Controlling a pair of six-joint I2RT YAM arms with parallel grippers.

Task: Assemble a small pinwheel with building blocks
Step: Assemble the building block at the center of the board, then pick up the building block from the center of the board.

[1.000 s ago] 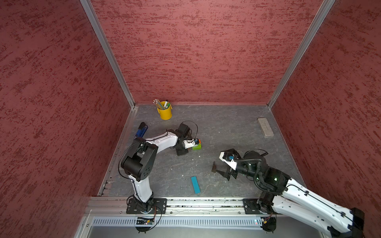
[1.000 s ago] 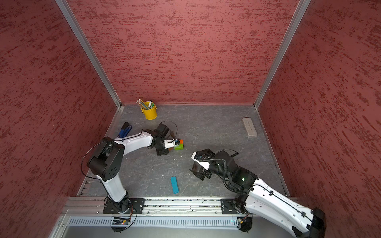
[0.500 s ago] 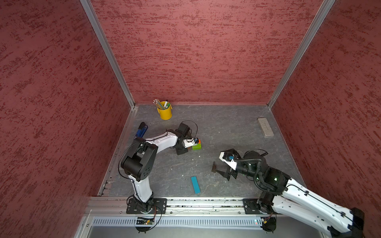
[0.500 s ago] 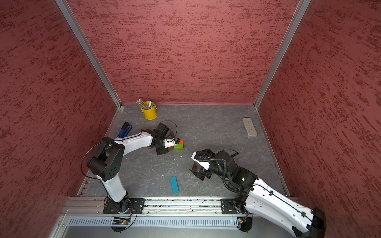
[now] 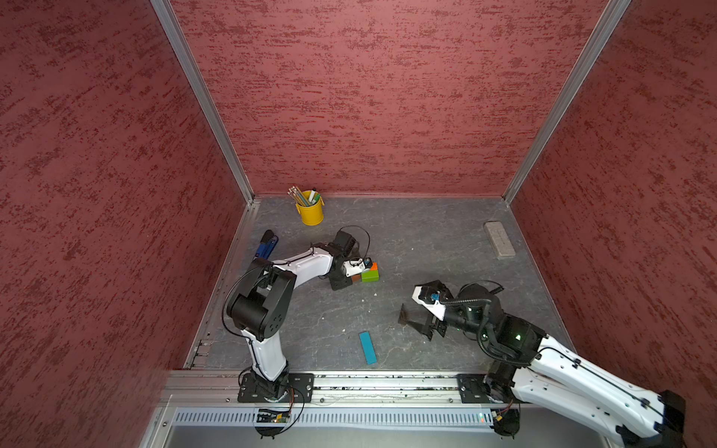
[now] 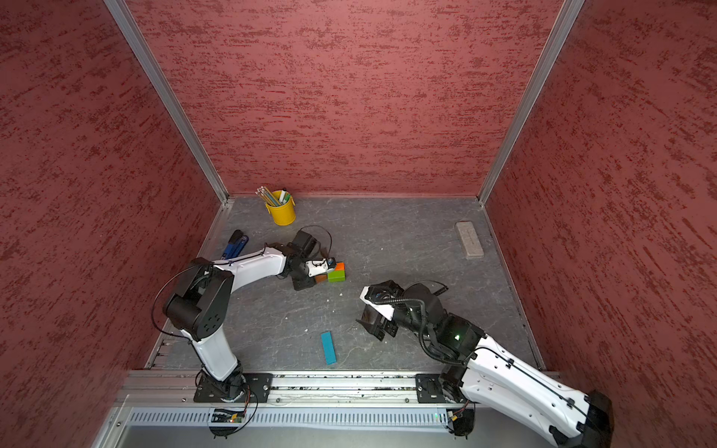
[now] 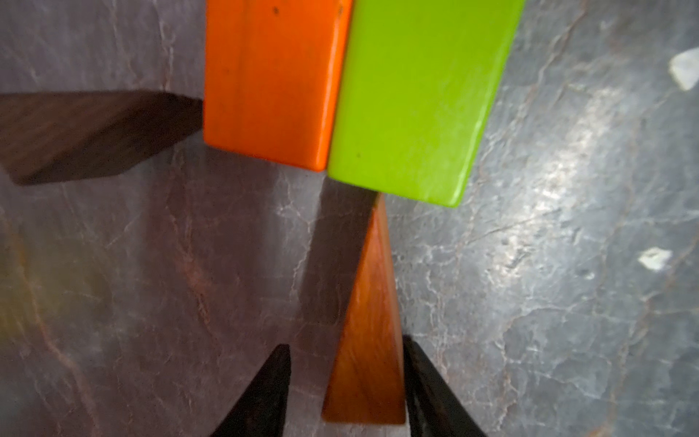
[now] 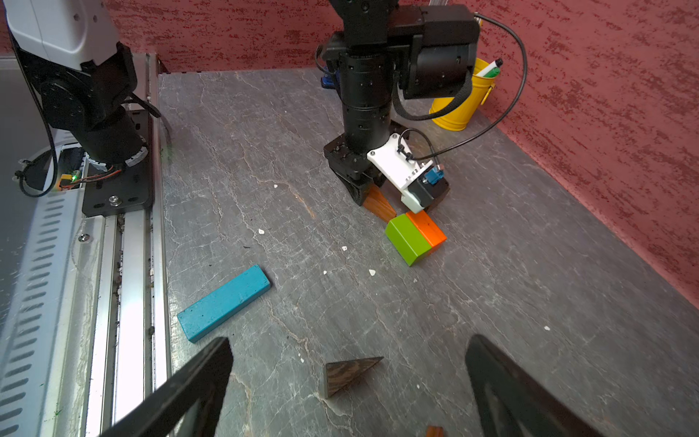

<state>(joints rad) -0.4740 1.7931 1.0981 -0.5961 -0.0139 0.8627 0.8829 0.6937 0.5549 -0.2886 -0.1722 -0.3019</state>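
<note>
The orange block and lime-green block are plain and glossy, the reddish-brown wedge shows warm wood grain, and the dark brown wedge is finely streaked. The bar is teal-blue with dark specks, on a grey counter veined with pale cracks. The walls are red with darker mottling, the pencil cup yellow.

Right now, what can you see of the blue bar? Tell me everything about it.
The blue bar is a long, flat rectangular block in teal blue. It looks like painted wood, with small dark specks and slightly worn edges. It is whole and lies flat on its broad face on the grey table, close to the metal rail. One short end points toward the rail, at a slight slant. It lies alone, and only the table touches it.
</note>
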